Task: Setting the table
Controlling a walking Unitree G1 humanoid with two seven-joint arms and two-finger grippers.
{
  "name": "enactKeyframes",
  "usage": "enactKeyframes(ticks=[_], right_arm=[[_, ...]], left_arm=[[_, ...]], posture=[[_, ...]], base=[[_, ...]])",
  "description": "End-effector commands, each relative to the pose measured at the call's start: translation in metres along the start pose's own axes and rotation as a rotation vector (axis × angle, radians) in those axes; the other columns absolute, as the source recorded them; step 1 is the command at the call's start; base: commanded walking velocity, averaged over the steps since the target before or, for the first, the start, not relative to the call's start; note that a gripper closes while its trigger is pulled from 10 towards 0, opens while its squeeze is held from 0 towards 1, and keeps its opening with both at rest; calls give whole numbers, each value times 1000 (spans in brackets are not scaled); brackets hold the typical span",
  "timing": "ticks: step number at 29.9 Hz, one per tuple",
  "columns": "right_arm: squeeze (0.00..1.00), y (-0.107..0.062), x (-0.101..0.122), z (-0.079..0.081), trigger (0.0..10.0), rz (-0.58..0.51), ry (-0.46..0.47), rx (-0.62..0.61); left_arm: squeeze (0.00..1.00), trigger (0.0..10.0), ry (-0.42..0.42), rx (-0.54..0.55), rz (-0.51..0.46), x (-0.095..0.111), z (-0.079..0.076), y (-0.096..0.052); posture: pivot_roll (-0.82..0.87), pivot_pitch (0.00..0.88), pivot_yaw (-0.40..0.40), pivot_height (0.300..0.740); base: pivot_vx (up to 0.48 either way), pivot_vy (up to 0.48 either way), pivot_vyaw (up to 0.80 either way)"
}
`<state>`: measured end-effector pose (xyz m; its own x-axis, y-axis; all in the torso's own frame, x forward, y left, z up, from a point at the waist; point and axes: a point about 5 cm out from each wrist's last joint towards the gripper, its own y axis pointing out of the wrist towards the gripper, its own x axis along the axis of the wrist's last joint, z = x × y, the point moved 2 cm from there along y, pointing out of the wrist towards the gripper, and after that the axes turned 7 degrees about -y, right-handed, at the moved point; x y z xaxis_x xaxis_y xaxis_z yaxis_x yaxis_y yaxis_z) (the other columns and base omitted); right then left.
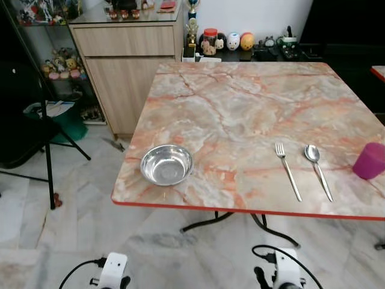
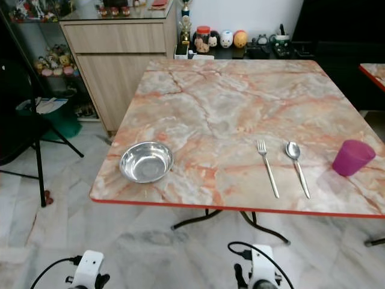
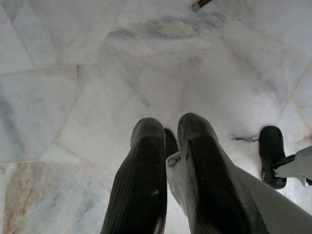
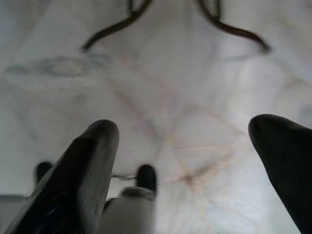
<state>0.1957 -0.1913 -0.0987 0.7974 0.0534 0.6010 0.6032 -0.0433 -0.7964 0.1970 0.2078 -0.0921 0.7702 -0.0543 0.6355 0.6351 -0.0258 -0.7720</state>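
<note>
Bowl (image 1: 166, 164) near table (image 1: 240, 102) front-left corner; fork (image 1: 287, 170), spoon (image 1: 317, 170) paired front-right, ready. Left gripper (image 3: 168, 146) closed empty, right gripper (image 4: 185, 146) spread empty.

Both arms hang low, their white wrist housings showing at the bottom edge of the head views, each trailing a black cable; the left gripper (image 3: 168, 146), two long black ribbed fingers, points down at the floor with its tips drawn close together, only a narrow slit between them; the right gripper (image 4: 195, 141) likewise points downward, its two black fingers (image 4: 92, 161) spread wide apart, holding nothing.
</note>
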Motion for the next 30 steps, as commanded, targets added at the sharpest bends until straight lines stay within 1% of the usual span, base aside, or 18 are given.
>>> enactKeyframes(ticks=[1,7,10,17,20,23,25,26,28,29,30], right_arm=[[0,0,1,-5,10000,-8,17,-14],[0,0,1,-5,10000,-8,15,-11],[0,0,2,-5,10000,-13,11,-9],[0,0,2,-5,10000,-17,15,-8],[0,0,2,-6,10000,-14,6,-6],[0,0,1,-6,10000,-14,5,-6],[0,0,1,-6,10000,-12,-4,-3],[0,0,1,-6,10000,-11,-6,-3],[0,0,1,-5,10000,-9,-10,-3],[0,0,1,-5,10000,-9,-9,-1],[0,0,1,-5,10000,-8,-12,0]], left_arm=[[0,10000,14,4,-1,0,1,0],[0,10000,14,5,-3,0,1,0],[0,10000,13,6,-3,0,1,0],[0,10000,4,17,-3,0,2,0],[0,10000,-11,46,-17,1,8,-1],[0,10000,-45,112,-62,9,19,-2],[0,10000,-94,238,-107,18,40,-6],[0,10000,-104,253,-113,19,42,-6],[0,10000,-144,316,-161,27,54,-9],[0,10000,-163,396,-205,36,69,-14],[0,10000,-173,459,-225,40,81,-18]], posture=[[-14,0,-8,740],[-13,0,-8,740],[-13,0,-8,740],[-11,0,-10,740],[-12,0,-9,740],[-11,0,-10,740],[-8,0,-9,740],[-8,0,-9,740],[-9,0,-9,740],[-9,0,-9,740],[-9,0,-9,740]], base=[[0,-375,0],[0,-342,-751],[0,-310,0],[0,0,0],[0,0,0],[0,0,0],[0,0,0],[0,0,0],[0,0,0],[0,0,0],[0,0,0]])
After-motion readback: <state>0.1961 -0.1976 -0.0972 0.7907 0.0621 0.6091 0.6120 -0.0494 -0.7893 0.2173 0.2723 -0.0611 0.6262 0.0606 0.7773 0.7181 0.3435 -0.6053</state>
